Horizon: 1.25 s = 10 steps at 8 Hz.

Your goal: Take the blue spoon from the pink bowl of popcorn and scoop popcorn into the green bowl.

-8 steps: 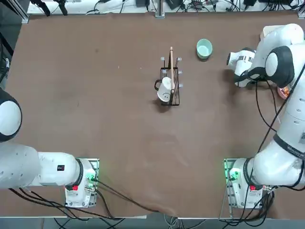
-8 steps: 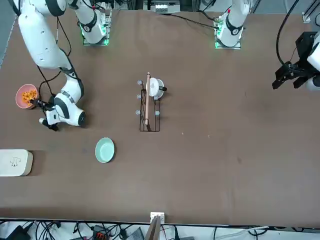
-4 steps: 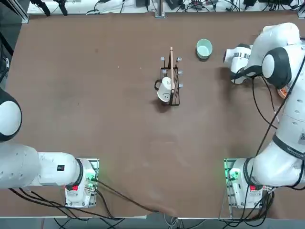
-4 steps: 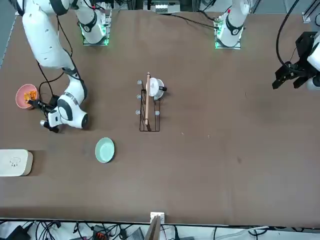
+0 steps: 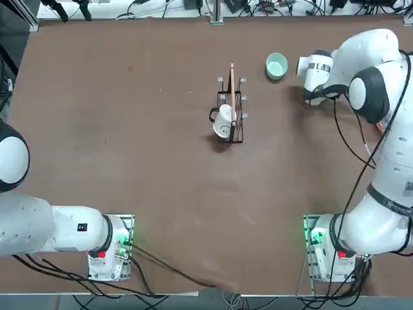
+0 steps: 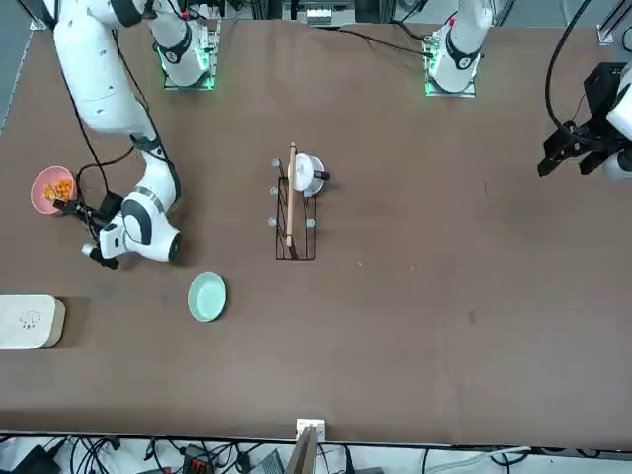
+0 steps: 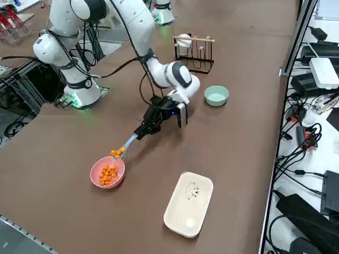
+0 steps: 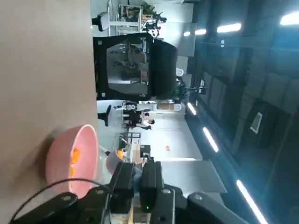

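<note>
One right gripper [image 7: 140,133], closed tight on the blue spoon's [image 7: 130,141] handle, spoon head laden with popcorn [image 7: 117,152] and held over the pink bowl's [image 7: 93,174] rim, that bowl stood toward the table's [image 7: 58,201] right edge, more popcorn inside, one green bowl [image 7: 216,95], stood nearer the far edge.

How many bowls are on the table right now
2. The pink bowl of popcorn sits just past the spoon in the right gripper; the green bowl stands apart, nearer the wire rack.
</note>
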Motion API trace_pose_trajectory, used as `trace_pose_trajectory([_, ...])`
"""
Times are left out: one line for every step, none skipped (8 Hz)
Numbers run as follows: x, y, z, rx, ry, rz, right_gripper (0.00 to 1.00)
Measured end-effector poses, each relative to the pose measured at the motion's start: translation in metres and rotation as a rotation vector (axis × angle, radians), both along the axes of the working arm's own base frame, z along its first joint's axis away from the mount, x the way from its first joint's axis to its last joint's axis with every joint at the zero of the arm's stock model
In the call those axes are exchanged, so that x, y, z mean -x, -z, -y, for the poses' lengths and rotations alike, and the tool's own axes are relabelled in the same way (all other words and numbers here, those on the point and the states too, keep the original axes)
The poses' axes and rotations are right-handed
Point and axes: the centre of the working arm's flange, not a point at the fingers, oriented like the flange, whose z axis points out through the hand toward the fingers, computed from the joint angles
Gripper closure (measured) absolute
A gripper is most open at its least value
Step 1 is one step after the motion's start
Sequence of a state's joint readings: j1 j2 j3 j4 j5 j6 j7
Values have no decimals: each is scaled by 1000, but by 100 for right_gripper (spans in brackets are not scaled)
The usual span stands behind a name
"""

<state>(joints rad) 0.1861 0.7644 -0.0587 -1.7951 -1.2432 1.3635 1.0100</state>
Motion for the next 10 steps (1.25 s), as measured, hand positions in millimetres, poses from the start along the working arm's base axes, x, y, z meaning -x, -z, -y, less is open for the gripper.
trace_pose_trajectory([-11,-14,-22,2,-10,-1,89])
trace_pose_trajectory([-24,-30,-47,-13,-19,6,89])
trace_pose_trajectory([-39,-49,-76,-51,-37,10,89])
trace_pose_trajectory([-53,-70,-111,-90,-69,10,89])
trace_pose_trajectory([-60,-90,-148,-109,-106,11,89])
trace_pose_trajectory([-62,-103,-179,-109,-129,0,89])
trace_pose_trajectory([-59,-107,-206,-89,-141,-24,89])
trace_pose_trajectory([-55,-101,-228,-58,-149,-46,89])
trace_pose_trajectory([-52,-94,-248,-33,-163,-69,89])
trace_pose_trajectory([-50,-93,-265,-16,-185,-84,89])
